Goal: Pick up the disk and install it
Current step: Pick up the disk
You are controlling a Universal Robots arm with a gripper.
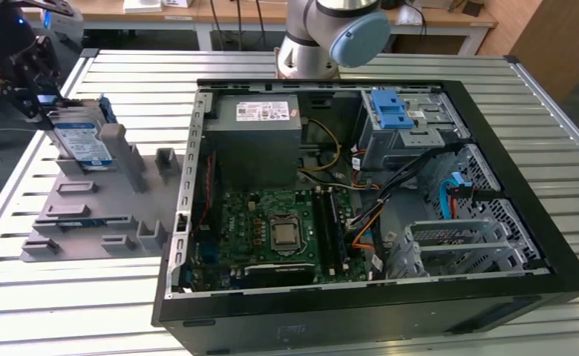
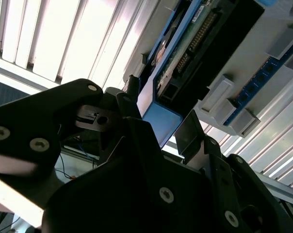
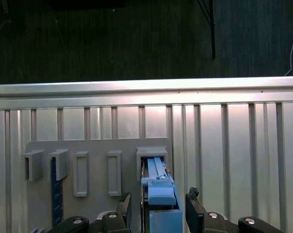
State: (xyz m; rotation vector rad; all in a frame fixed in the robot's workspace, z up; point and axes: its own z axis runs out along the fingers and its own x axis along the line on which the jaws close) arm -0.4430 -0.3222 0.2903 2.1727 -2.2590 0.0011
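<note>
Exterior view, item 1: disk (image 1: pixel 82 141), flat silver metal with blue plastic rails, stood on edge in a slotted grey holder (image 1: pixel 102 215) on the ribbed tabletop (image 1: pixel 72 297), apparently to leave its upper end free for grasping. Item 2, first wrist view: gripper (image 3: pixel 158 211), black, jaws apart, straddled that end without clamping it.

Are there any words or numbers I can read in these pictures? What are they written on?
No text can be read here; every print is too small or blurred.
White-and-blue label on the disk, exterior view: print shows, unreadable.
White sticker on the power supply, exterior view: lines of print, unreadable.
Both wrist views: no legible writing.
</note>
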